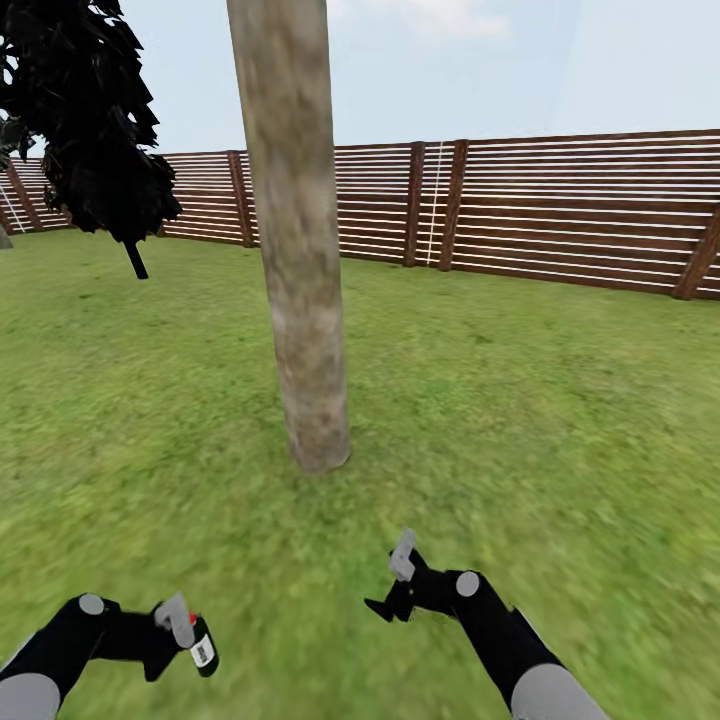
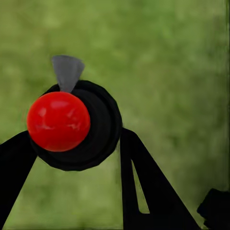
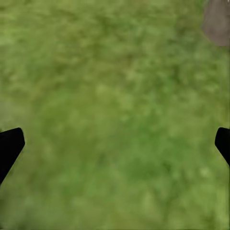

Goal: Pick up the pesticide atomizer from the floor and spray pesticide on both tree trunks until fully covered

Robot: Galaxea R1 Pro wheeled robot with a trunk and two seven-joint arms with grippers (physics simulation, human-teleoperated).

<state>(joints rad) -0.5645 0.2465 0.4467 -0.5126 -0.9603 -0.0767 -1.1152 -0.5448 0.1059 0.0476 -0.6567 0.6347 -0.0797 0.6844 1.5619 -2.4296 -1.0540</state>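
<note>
**Garden holding: trunk ahead, atomizer in the left gripper**

Lawn [image 1: 520, 400]: green grass, seen across the whole ground in the head view and as a blurred backdrop in both wrist views.

Fence [image 1: 580, 210]: brown horizontal slats with darker posts, set along the far edge of the lawn under a pale sky.

Tree trunk [image 1: 295, 230]: a thick, bare, mottled grey-brown column, rooted in the grass directly ahead of the robot and slightly left of centre in the head view; its top is cut off by the frame. A grey-brown patch that may be its base [image 3: 218, 21] is seen at one corner of the right wrist view.

Dark tree [image 1: 85, 110]: near-black foliage on a thin, tilted stem, placed at the far left, well apart from the trunk.

Right gripper [image 1: 390, 590]: held low over the grass, near the trunk's foot; its fingers [image 3: 10, 146] are spread wide, with nothing between them.

Left gripper [image 1: 180, 630]: held low at the left, closed around the pesticide atomizer [image 1: 203, 648].

Pesticide atomizer [image 2: 76, 125]: a dark bottle with a white label and a red top, gripped between the black fingers [image 2: 151, 189]; a grey tab is seen beside the red top.
</note>
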